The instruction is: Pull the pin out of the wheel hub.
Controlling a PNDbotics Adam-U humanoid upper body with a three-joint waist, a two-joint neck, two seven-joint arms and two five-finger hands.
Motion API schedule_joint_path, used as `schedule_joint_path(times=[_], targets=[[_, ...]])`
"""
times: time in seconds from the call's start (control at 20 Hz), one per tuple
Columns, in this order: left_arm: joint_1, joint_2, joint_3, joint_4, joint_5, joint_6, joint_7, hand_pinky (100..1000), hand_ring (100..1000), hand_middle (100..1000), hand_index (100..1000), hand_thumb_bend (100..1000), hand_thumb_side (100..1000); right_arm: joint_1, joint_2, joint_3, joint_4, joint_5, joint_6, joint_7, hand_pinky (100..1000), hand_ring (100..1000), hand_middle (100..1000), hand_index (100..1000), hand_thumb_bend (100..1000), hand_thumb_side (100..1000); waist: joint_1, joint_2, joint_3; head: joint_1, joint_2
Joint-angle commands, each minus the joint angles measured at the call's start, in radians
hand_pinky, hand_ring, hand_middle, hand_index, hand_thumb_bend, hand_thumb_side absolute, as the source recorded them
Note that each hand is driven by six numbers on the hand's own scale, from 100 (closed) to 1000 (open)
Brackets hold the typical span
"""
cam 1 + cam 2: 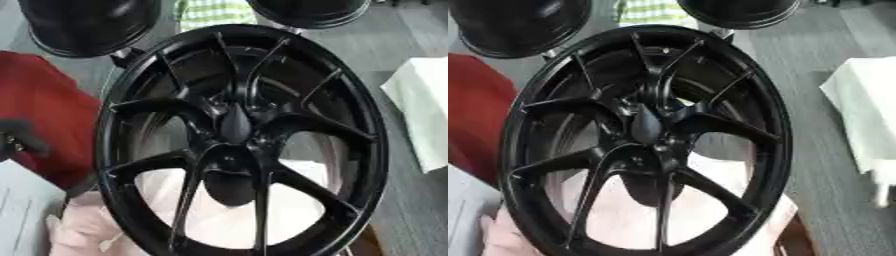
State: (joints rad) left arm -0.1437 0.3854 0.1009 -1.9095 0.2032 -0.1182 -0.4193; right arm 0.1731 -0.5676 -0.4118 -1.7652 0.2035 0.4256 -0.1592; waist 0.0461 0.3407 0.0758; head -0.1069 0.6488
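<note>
A large black multi-spoke wheel hub (241,140) stands tilted and fills most of both views. At its centre a dark, tapered, oval piece (235,124) sticks out where the spokes meet; it may be the pin. Below it a second dark rounded shape (229,187) shows through the spokes. A dark blurred shape (19,136) at the left edge of the left eye view may be my left hand, well apart from the hub's centre. My right hand shows in neither view.
Two more black wheels (87,25) (741,11) stand behind the hub at the top. A red object (48,115) lies at the left, a white cloth (864,110) at the right, and a pale pink cloth (87,225) under the hub. Grey floor (815,55) runs along the right.
</note>
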Motion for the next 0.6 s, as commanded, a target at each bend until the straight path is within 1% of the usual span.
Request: schedule_joint_path(times=[0.05, 0.1, 0.2, 0.25, 0.3, 0.4, 0.45, 0.6], targets=[[-0.008, 0.015, -0.003, -0.015, 0.008, 0.003, -0.011, 627, 614, 539, 746, 100, 714, 0.057, 0.009, -0.047, -0.101, 0.019, -0.003, -0.035, 995, 1000, 982, 973, 100, 327, -0.016, -0.018, 0.005, -0.012, 0.004], [-0.007, 0.015, -0.005, -0.014, 0.008, 0.004, -0.013, 627, 614, 539, 746, 100, 715, 0.084, 0.008, -0.066, -0.128, 0.013, -0.014, -0.050, 986, 1000, 960, 961, 100, 448, -0.018, -0.021, 0.009, -0.016, 0.011], [-0.008, 0.015, -0.010, -0.013, 0.010, 0.006, -0.018, 628, 613, 539, 746, 100, 714, 0.101, 0.004, -0.084, -0.183, -0.012, -0.043, -0.083, 975, 1000, 924, 925, 100, 547, -0.020, -0.025, 0.017, -0.024, 0.021], [-0.009, 0.015, -0.012, -0.014, 0.011, 0.007, -0.021, 628, 613, 539, 746, 100, 710, 0.091, -0.001, -0.083, -0.208, -0.027, -0.058, -0.100, 972, 1000, 890, 908, 100, 511, -0.020, -0.026, 0.020, -0.028, 0.023], [-0.010, 0.015, -0.013, -0.014, 0.012, 0.006, -0.023, 628, 613, 539, 746, 100, 706, 0.074, -0.011, -0.075, -0.222, -0.043, -0.074, -0.116, 968, 1000, 867, 895, 100, 521, -0.019, -0.027, 0.025, -0.034, 0.024], [-0.013, 0.016, -0.017, -0.016, 0.017, 0.004, -0.025, 629, 613, 539, 746, 100, 697, 0.029, -0.040, -0.056, -0.232, -0.074, -0.106, -0.148, 961, 1000, 851, 879, 100, 531, -0.017, -0.029, 0.036, -0.047, 0.025], [-0.015, 0.017, -0.018, -0.017, 0.021, 0.002, -0.026, 629, 613, 539, 746, 100, 690, 0.003, -0.055, -0.048, -0.233, -0.091, -0.123, -0.165, 968, 1000, 870, 880, 100, 533, -0.017, -0.031, 0.042, -0.052, 0.026], [-0.018, 0.020, -0.020, -0.021, 0.032, 0.000, -0.027, 629, 613, 539, 746, 100, 691, -0.079, -0.079, -0.027, -0.235, -0.142, -0.173, -0.216, 972, 1000, 889, 888, 100, 540, -0.018, -0.033, 0.052, -0.060, 0.031]])
